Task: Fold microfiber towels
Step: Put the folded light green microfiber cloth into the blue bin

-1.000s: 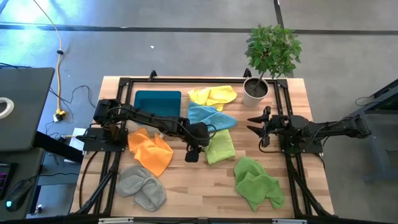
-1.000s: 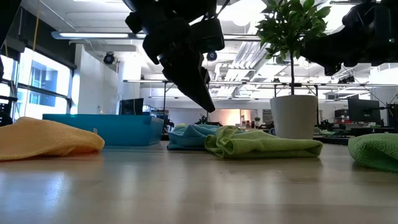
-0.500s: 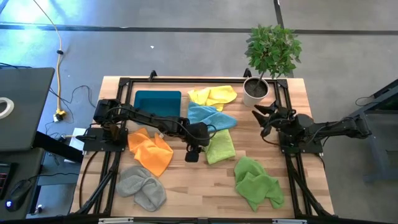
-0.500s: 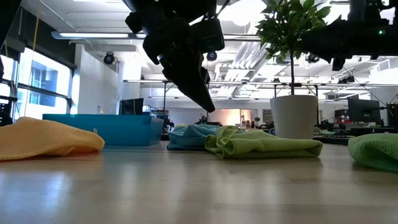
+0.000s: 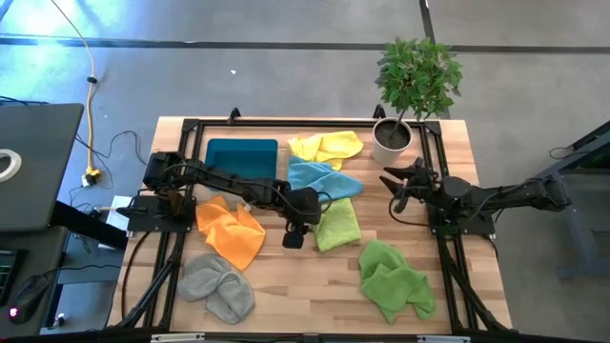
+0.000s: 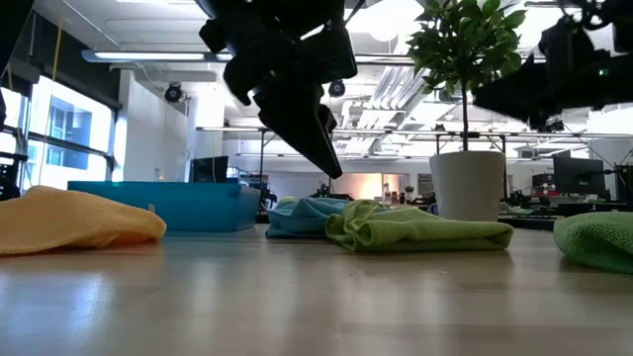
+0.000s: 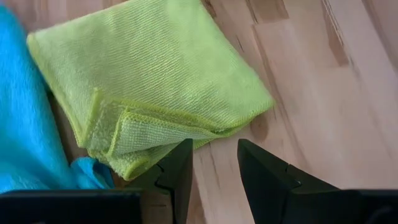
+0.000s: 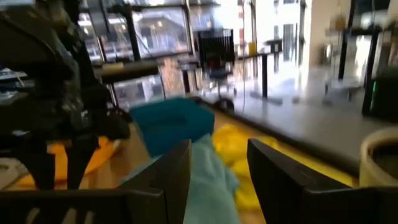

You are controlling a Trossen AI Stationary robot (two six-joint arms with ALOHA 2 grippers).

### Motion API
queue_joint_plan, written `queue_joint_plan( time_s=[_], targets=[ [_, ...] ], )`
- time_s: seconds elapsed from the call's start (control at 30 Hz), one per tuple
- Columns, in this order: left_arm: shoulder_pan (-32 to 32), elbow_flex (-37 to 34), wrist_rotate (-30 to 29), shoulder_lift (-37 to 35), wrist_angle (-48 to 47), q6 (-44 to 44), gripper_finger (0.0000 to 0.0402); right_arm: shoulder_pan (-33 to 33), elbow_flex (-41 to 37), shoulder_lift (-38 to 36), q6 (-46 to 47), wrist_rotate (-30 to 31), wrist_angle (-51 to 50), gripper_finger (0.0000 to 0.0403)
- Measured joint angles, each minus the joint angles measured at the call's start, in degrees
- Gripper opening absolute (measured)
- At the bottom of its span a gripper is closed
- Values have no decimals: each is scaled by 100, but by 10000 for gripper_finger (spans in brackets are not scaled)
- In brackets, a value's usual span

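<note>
Left hand (image 7: 212,163) | empty, parted, over light green towel (image 7: 155,81) | right hand (image 5: 393,185) parted, raised

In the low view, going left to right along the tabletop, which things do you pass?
Orange towel → teal tray → light blue towel → light green towel → white plant pot → brighter green towel at the right edge.
</note>
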Motion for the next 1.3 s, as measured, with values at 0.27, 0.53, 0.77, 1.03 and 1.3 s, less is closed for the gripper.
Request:
queue_joint_plan(
  time_s=[0.27,0.53,0.77,1.03,1.3],
  targets=[
    [-44,0,2,0,-535,1568,117,0,-2,2,686,4,-683,149],
    [-127,-227,0,15,386,2841,117,0,-2,2,636,22,-687,149],
    [-401,-227,-10,352,896,3974,117,1,-2,0,636,20,-717,149],
    [-731,-56,-2087,921,1112,4461,121,1,-2,2,634,20,-809,149],
    [-794,-15,-2119,970,764,4619,129,1,-2,4,634,17,-885,149]
  ],
)
